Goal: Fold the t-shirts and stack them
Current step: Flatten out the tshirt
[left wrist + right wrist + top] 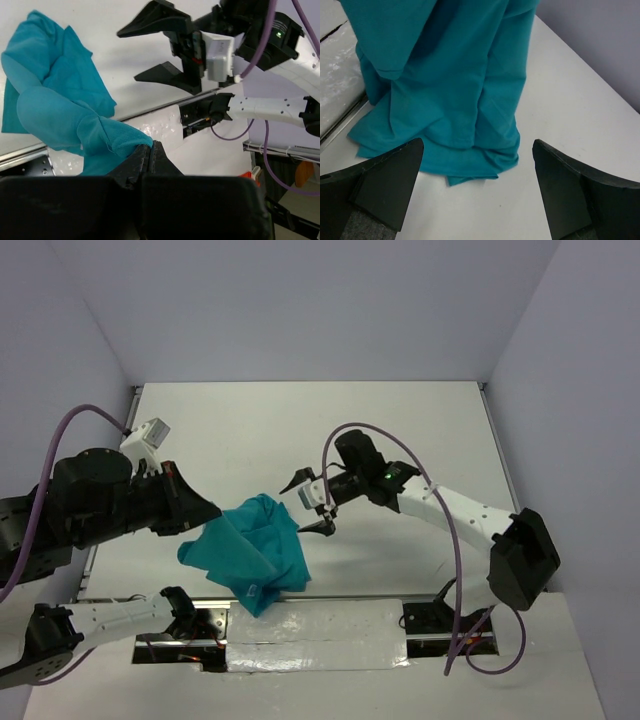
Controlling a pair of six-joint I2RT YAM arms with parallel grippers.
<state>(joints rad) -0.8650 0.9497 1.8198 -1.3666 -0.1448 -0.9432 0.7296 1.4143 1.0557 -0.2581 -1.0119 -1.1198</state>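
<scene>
The teal t-shirt [250, 550] hangs bunched from my left gripper [212, 508], its lower part resting crumpled on the white table near the front edge. In the left wrist view my left gripper [148, 146] is shut on a fold of the t-shirt [60, 110]. My right gripper [312, 502] is open and empty, just right of the shirt's upper edge. In the right wrist view the t-shirt [450, 85] fills the upper left, and my right gripper [477, 165] hovers wide open just off its lower edge.
The white table [400, 430] is walled in by pale panels at the back and sides. A shiny taped strip [320, 625] and the arm bases run along the near edge. A purple cable [455, 540] loops over the right arm.
</scene>
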